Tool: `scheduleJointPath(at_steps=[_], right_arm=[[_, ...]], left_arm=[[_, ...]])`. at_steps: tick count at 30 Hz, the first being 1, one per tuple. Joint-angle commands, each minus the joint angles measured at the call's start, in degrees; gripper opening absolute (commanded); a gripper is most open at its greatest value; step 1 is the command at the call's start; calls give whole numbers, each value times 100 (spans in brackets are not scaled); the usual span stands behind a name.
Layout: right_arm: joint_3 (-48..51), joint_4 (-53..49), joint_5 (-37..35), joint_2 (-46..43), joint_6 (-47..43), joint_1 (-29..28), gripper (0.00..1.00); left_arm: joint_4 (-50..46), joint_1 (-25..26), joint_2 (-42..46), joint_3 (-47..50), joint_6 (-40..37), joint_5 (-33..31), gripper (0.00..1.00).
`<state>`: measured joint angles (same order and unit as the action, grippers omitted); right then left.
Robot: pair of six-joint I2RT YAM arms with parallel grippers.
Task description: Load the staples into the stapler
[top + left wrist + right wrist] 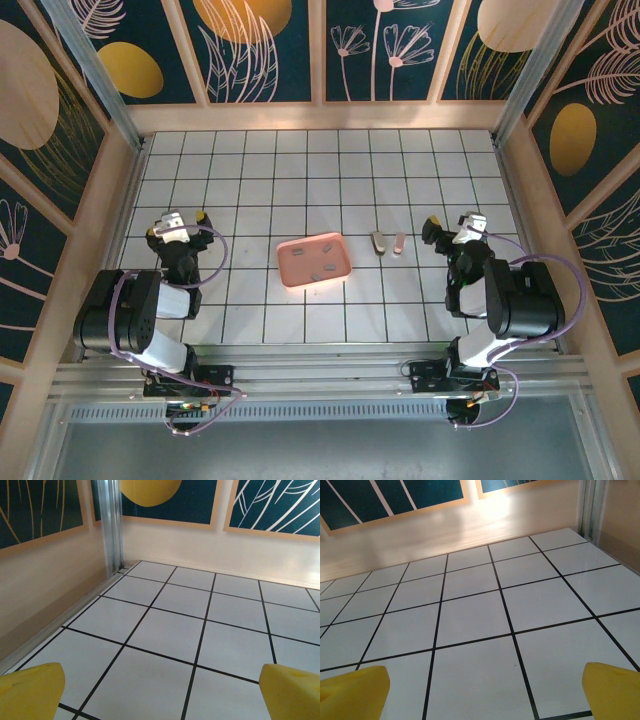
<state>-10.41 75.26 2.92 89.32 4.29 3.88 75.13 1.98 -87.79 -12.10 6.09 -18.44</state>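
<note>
The staples (328,250) are several small dark-grey strips lying in a pink tray (340,272) at mid-table. The stapler (378,242), small, narrow and grey, lies on the tiles just right of the tray, with a small pale pink piece (399,243) beside it. My left gripper (181,216) hovers near the left wall, well left of the tray, open and holding nothing. My right gripper (455,222) sits right of the stapler, also open and empty. In both wrist views the yellow fingertips (30,690) (612,690) stand wide apart over bare tiles.
Wooden walls with dark patterned panels enclose the white tiled floor (300,170). A metal post (111,525) stands in the far left corner. The arm bases sit on a rail (320,385) at the near edge.
</note>
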Motion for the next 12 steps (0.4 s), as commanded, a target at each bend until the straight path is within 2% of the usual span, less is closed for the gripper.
scheduleJointPath(at_steps=[1,12], right_arm=[[-85,308,17,28,-156,-10,99],[-91,305,22,25,-157,-12,99]], left_arm=[[10,-22,76,-16,68,27,99],[10,-22,76,-19,60,52,99]])
